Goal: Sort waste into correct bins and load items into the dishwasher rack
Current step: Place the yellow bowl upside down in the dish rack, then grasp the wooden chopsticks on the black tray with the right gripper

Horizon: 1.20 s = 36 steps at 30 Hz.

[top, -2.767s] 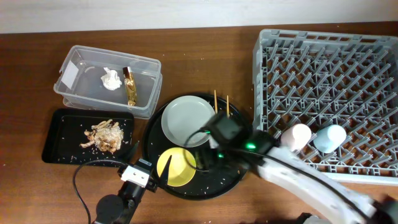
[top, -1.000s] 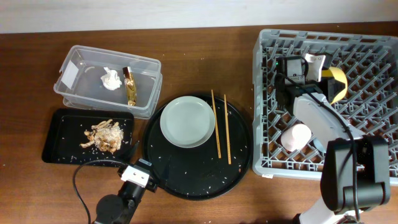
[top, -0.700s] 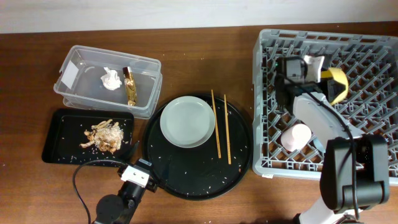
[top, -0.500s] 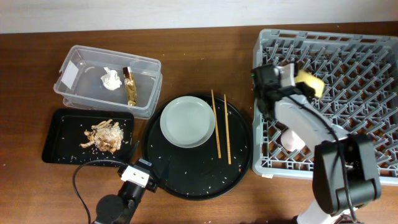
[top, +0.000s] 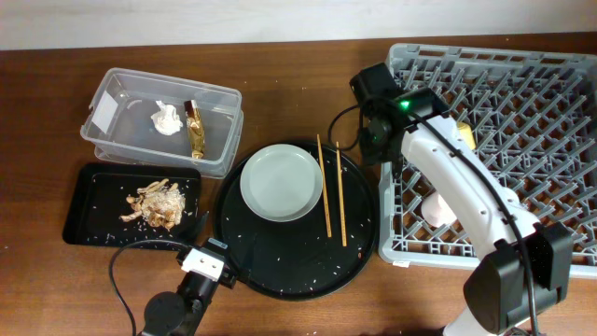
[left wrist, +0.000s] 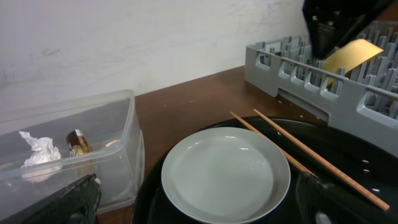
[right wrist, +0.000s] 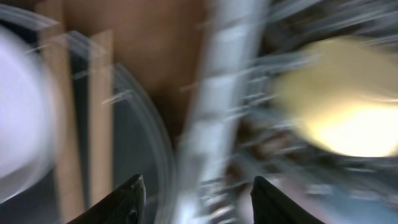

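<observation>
Where the right arm [top: 457, 182] crosses the dishwasher rack [top: 532, 84], its wrist sits over the rack's left edge. The right gripper [right wrist: 200, 199] jaws stand apart and empty, though that view is blurred. The left gripper [left wrist: 198, 196] is held well above the bench [top: 298, 75] front, jaws apart and empty.

I record a brown wooden bench and a pale wall [left wrist: 155, 37]. The round black tray [top: 308, 266] carries the plate [top: 281, 182] and chopsticks [top: 325, 187]. The clear tub [top: 121, 89] holds the wrapper [top: 194, 129] and tissue [top: 166, 119]; the shallow black tray [top: 84, 219] holds the scraps [top: 157, 203]. The pink cup [top: 437, 207] lies in the rack.

The left wrist view shows the yellow bowl [left wrist: 351, 53] tilted among the pegs.
</observation>
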{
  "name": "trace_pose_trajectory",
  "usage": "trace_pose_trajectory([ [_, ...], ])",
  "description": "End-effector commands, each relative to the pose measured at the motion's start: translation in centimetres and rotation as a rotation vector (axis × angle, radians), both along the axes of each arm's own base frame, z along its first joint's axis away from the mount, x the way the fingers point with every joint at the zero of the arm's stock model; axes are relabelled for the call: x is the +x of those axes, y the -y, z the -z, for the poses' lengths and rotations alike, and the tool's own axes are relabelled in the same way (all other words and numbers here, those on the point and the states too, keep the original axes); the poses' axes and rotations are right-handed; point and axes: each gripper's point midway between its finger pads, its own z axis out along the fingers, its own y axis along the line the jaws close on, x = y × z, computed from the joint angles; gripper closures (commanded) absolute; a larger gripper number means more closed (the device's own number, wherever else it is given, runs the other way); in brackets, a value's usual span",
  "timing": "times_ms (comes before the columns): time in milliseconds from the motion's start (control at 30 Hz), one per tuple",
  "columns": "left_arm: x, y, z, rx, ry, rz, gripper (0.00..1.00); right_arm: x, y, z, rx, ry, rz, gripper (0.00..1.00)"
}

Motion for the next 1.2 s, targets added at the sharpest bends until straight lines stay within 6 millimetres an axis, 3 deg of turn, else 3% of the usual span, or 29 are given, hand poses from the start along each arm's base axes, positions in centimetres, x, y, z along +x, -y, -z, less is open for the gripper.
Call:
trace_pose_trajectory([
  [0, 0.0, 0.0, 0.1, 0.011, 0.006, 0.005, 0.01, -4.7, -7.0, 1.4, 0.330, -0.201, -0.081, 0.44],
  [133, 0.0, 0.0, 0.0, 0.010, 0.007, 0.005, 0.01, -6.0, -5.6, 6.6, 0.188, -0.205, 0.059, 0.44],
  [300, 0.0, 0.0, 0.0, 0.010, 0.007, 0.005, 0.01, -6.7, -5.5, 10.8, 0.214, -0.190, 0.102, 0.50],
  [500, 0.0, 0.0, 0.1, 0.011, 0.006, 0.005, 0.01, -6.7, -5.5, 12.0, 0.172, -0.148, 0.082, 0.60],
  [667, 0.0, 0.0, 0.0, 0.010, 0.007, 0.005, 0.01, -6.6, -5.2, 14.6, 0.145, -0.135, 0.103, 0.66],
  [733, 0.0, 0.0, 0.1, 0.011, 0.006, 0.005, 0.01, -6.7, -4.7, 15.7, 0.113, -0.151, 0.130, 0.75],
  [800, 0.0, 0.0, 0.1, 0.011, 0.006, 0.005, 0.01, -6.7, -4.8, 16.3, 0.112, -0.158, 0.130, 0.96],
  [900, 0.0, 0.0, 0.0, 0.010, 0.007, 0.005, 0.01, -5.8, -5.3, 13.5, 0.139, -0.112, 0.107, 0.96],
  [1033, 0.0, 0.0, 0.0, 0.010, 0.007, 0.005, 0.01, -3.8, -4.9, 4.9, 0.159, 0.074, 0.063, 0.96],
  [1100, 0.0, 0.0, 0.1, 0.011, 0.006, 0.005, 0.01, -2.5, -2.7, -0.6, 0.105, 0.257, 0.107, 0.96],
  [1167, 0.0, 0.0, 0.1, 0.011, 0.006, 0.005, 0.01, -2.0, 0.5, -4.0, 0.029, 0.392, 0.179, 0.96],
])
